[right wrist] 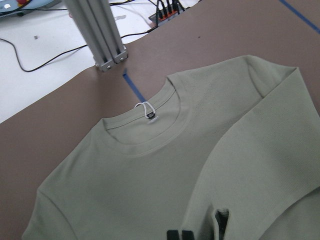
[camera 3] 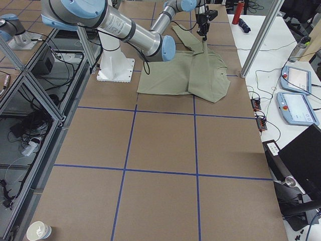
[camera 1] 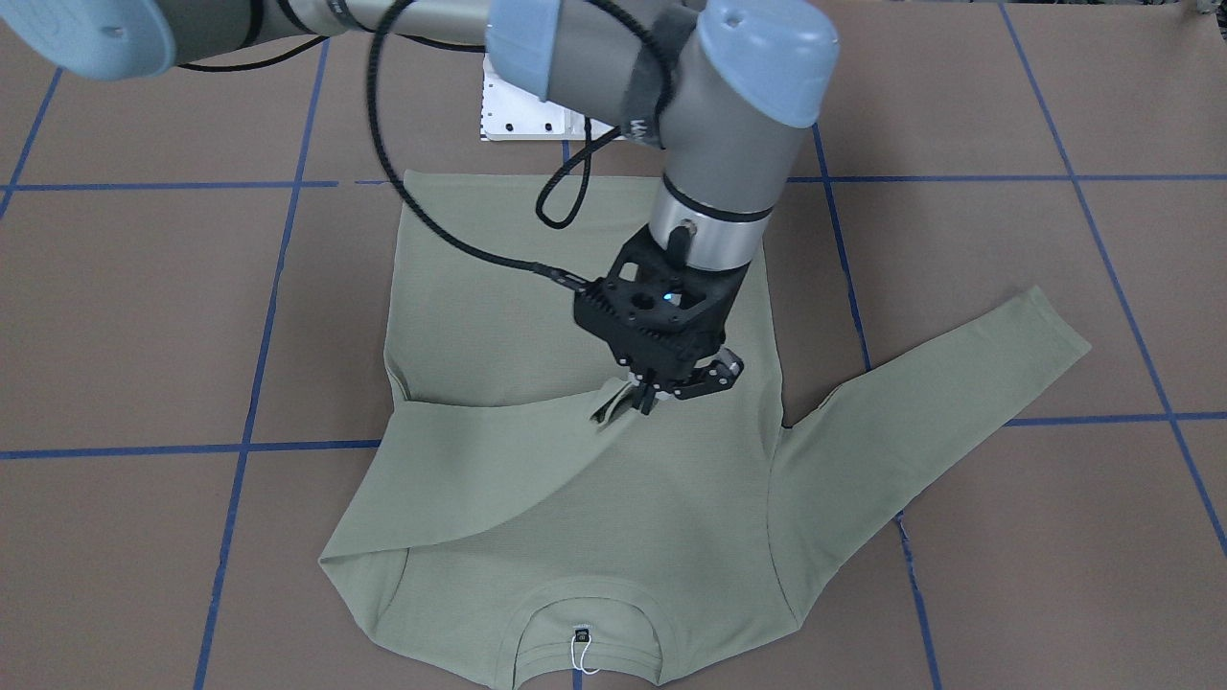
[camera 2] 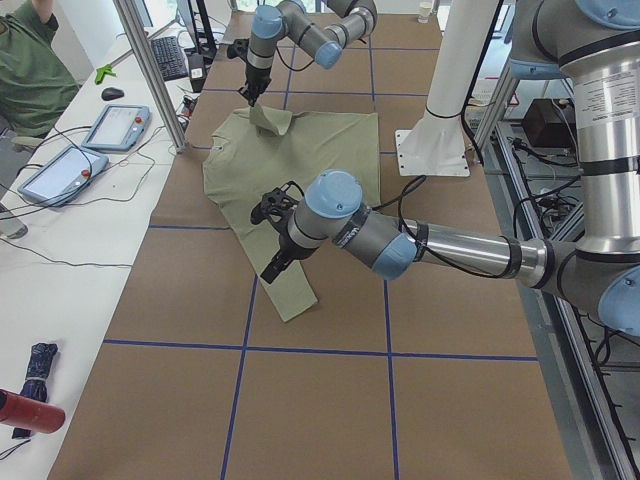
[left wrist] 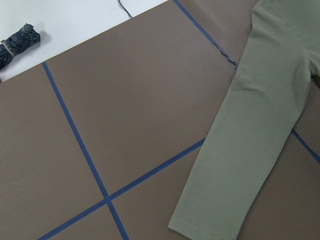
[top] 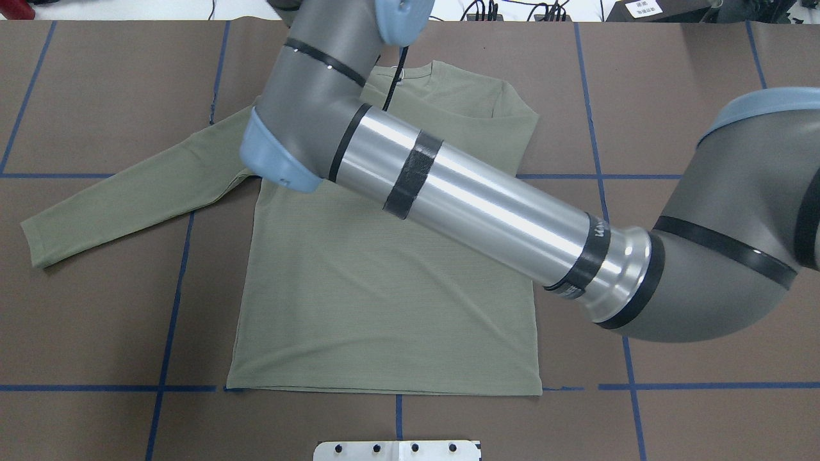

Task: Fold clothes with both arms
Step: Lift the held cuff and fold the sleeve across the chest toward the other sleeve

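Right gripper pinches a sleeve cuff, held over the chest of the sage-green shirt on the brown table: the first sleeve fold is in hand, I'd say, and next that cuff wants laying down and letting go, while the left gripper is spread open.

Your right arm reaches across above the shirt, wrist pointing down, with the right gripper pinched on a sleeve cuff. Your left arm stretches low, its left gripper above the shirt's outstretched sleeve, jaws wide open.
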You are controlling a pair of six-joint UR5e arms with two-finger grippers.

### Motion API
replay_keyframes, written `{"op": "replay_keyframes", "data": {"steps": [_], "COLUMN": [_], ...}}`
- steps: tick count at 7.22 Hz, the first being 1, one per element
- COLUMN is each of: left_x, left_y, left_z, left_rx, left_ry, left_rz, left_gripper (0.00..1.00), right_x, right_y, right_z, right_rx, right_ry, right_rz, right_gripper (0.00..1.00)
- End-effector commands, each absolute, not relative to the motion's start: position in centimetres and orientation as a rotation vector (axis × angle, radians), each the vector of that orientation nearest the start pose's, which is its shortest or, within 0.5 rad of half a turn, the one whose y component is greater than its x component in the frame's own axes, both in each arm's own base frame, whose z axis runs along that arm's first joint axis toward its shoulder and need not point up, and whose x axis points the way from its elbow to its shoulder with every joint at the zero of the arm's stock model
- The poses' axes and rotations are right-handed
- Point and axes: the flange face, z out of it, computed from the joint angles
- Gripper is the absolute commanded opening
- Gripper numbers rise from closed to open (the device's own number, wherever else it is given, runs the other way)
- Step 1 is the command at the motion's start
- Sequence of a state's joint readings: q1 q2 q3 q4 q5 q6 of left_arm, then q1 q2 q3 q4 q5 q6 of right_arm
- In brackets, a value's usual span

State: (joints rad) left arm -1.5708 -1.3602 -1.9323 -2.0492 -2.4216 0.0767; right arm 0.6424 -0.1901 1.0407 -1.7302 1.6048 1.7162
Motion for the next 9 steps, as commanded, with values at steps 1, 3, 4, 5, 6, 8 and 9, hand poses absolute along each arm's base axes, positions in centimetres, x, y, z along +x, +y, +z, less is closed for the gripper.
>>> {"op": "replay_keyframes", "data": {"steps": [1, 3, 4, 5, 6, 8, 9], "left_x": [-5.8, -5.9, -5.9, -6.0, -6.0, -6.1, -6.2], "left_y": [-41.3, -41.2, -41.2, -41.2, -41.2, -41.2, -41.2], "left_z": [51.9, 52.1, 52.1, 52.0, 52.0, 52.0, 52.0], "left_rx": [0.611, 0.609, 0.609, 0.611, 0.611, 0.613, 0.612], "left_ry": [0.802, 0.802, 0.802, 0.802, 0.801, 0.801, 0.800], "left_rz": [0.332, 0.330, 0.330, 0.329, 0.328, 0.327, 0.325], "left_gripper": [1.00, 1.00, 1.00, 1.00, 1.00, 1.00, 1.00], "right_x": [-64.0, -65.7, -65.8, -66.0, -67.1, -67.3, -67.1], "right_y": [-56.1, -54.5, -54.6, -55.2, -56.0, -56.1, -56.0], "right_z": [-5.5, -5.7, -5.8, -5.9, -5.2, -5.1, -5.9], "right_rx": [0.225, 0.223, 0.201, 0.220, 0.222, 0.227, 0.235], "right_ry": [-0.775, -0.785, -0.792, -0.795, -0.789, -0.788, -0.792], "right_rz": [0.740, 0.751, 0.812, 0.889, 0.911, 0.905, 0.884], "right_gripper": [0.00, 0.00, 0.12, 0.25, 0.31, 0.52, 1.00]}}
